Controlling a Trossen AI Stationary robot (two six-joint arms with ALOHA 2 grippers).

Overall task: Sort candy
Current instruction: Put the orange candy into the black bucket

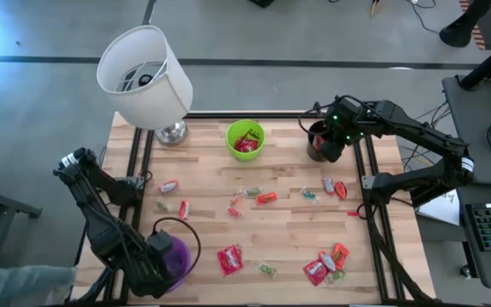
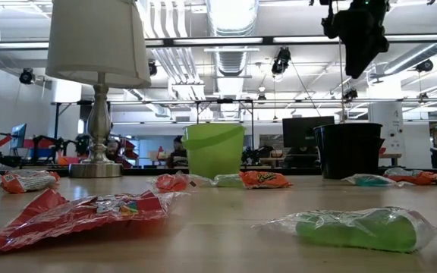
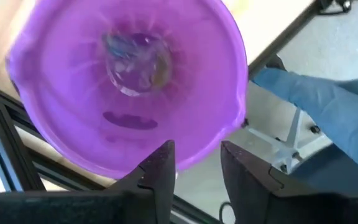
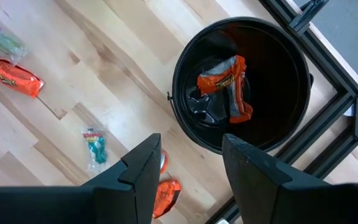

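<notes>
Candy lies scattered on the wooden table (image 1: 288, 230): red packets (image 1: 229, 258) (image 1: 318, 269), an orange-red piece (image 1: 267, 198), small clear-wrapped ones (image 1: 309, 194). My left gripper (image 3: 197, 168) hangs open over the near rim of the purple cup (image 3: 129, 81) at the table's near left; a clear-wrapped candy (image 3: 135, 59) lies in the cup's bottom. My right gripper (image 4: 188, 171) hangs open over the black cup (image 4: 241, 81) at the far right, which holds orange-red packets (image 4: 225, 84). The green cup (image 1: 245, 139) holds red candy.
A lamp (image 1: 147, 77) with a white shade stands at the table's far left. Black frame rails (image 1: 373, 222) run along both side edges. A person's blue sleeve (image 3: 328, 106) shows just off the near left corner, close to the purple cup.
</notes>
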